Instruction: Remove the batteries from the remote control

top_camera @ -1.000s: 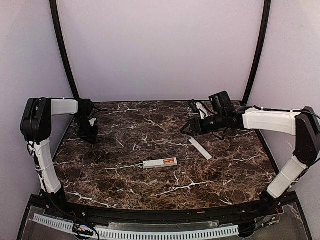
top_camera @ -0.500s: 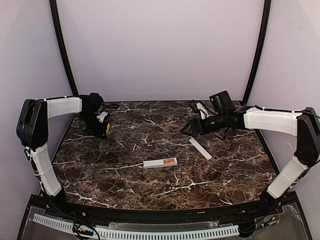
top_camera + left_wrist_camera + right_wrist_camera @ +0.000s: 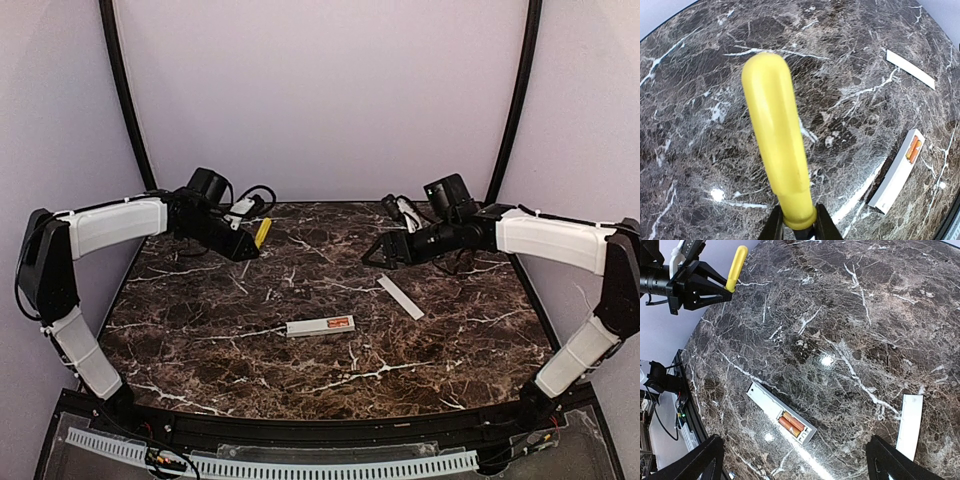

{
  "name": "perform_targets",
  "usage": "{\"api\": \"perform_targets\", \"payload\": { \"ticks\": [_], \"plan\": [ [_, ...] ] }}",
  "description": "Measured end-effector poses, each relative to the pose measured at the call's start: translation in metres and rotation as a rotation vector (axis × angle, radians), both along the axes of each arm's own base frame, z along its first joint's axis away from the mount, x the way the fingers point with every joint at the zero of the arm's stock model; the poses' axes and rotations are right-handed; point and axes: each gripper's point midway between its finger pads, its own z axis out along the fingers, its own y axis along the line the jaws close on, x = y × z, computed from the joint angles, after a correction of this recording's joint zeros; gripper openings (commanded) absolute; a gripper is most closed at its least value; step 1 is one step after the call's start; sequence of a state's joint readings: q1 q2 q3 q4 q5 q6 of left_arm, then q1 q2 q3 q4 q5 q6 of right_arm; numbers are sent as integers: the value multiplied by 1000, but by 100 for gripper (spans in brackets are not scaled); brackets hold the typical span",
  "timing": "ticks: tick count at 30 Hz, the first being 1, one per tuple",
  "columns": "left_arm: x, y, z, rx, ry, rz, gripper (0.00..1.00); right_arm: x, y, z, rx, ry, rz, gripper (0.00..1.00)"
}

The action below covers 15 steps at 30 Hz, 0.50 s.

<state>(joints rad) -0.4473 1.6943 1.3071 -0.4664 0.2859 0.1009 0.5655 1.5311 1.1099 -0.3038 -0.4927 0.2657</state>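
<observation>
The remote control point(image 3: 320, 325) lies back-up near the middle of the surface point(image 3: 200, 340). Its recess is uncovered, and both batteries point(image 3: 791, 424) sit side by side inside it, at the end of the remote nearer the right arm. A flat white strip point(image 3: 400, 296), probably the cover, lies behind and to the right of the remote, well apart from it, where it does not block the recess

The left pincer point(image 3: 250, 238) is clamped on the neck of a yellow-handled screwdriver point(image 3: 777, 145), held in the air behind and to the left of the remote. The screwdriver juts past the fingers like a lever, so it looks meant for prying the batteries out

The right pincer point(image 3: 372, 256) hangs behind and to the right of the remote, jaws spread wide and holding nothing, which leaves it free to steady the remote. Neither battery is out yet
</observation>
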Motion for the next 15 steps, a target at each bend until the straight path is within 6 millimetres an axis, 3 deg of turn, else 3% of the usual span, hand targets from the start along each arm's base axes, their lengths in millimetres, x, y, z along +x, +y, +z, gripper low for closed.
{"api": "perform_targets", "payload": {
  "ticks": [9,15],
  "plan": [
    [-15,-41,8,-57,-117,-182,0,1,0,20,3,8,5,99],
    [-38,-69,24,-144,-191,-353,0,-6,4,35,24,33,40,99]
  ]
}}
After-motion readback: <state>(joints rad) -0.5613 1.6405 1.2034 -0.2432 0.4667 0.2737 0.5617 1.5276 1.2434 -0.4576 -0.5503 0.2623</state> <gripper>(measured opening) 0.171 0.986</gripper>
